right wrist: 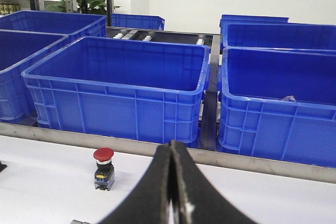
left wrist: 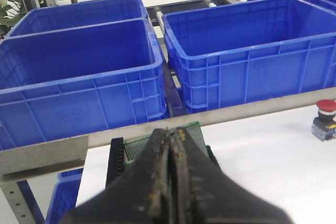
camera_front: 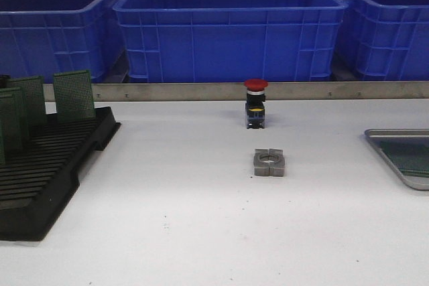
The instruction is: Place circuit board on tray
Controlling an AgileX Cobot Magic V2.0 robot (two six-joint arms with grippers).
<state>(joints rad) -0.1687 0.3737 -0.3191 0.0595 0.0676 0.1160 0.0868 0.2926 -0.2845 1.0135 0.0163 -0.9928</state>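
One board already lies on the tray: more green circuit boards (camera_front: 74,95) stand upright in the black rack (camera_front: 47,179) at the bench's left edge, and the tray (camera_front: 392,140) lies at the right edge. The left gripper (left wrist: 172,145) and right gripper (right wrist: 171,153) both show fingers pressed together, empty. Next, I'd judge, neither one needs to grasp anything more.

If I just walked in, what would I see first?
Probably the big blue crates lined up behind the table. Next, the red-topped button standing alone mid-table, with a grey metal block in front of it. Green circuit boards stand in a black rack on the left, and the silver tray sits at the right edge.
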